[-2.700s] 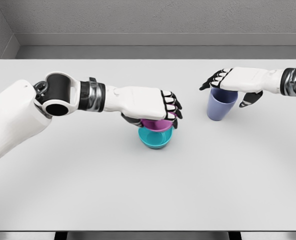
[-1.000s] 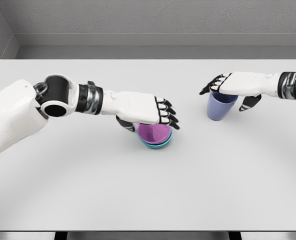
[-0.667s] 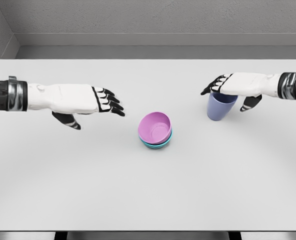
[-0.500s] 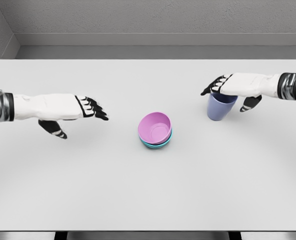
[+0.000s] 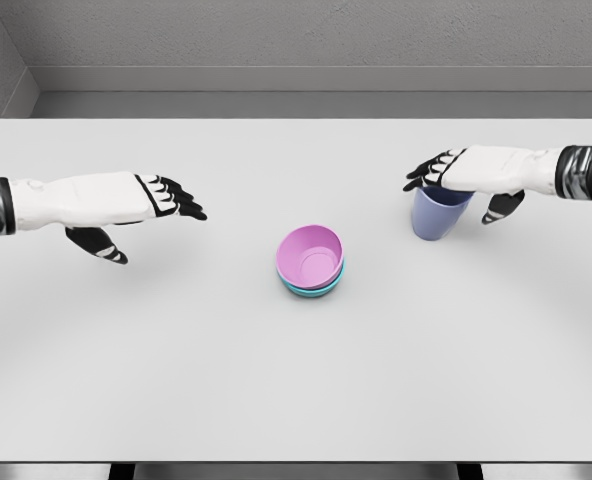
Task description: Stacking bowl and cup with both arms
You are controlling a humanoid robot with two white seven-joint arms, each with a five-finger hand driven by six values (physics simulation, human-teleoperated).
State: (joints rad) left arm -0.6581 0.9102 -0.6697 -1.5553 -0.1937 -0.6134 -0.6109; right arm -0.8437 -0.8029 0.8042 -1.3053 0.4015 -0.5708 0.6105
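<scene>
Table [image 5: 296, 390]: white, filling most of the view, its near edge at the bottom and its far edge against a grey floor strip and grey textured wall [image 5: 306, 35]; broad bare stretches lay along the near half and between the items. Left hand [image 5: 126, 205]: extended from the left edge, palm down, fingers straight and spread, thumb hanging below, holding nothing, well apart from the bowls with bare tabletop between. Right hand [image 5: 466, 172]: extended from the right edge, laid over the rim of the cup, fingers spread past its far side, thumb down on its right; whether it gripped the cup could not be told. Pink bowl [image 5: 311, 253]: nested in the teal bowl [image 5: 311, 290], near the table's middle, slightly tilted. Blue cup [image 5: 438, 214]: upright, right of the bowls, clear of them.
</scene>
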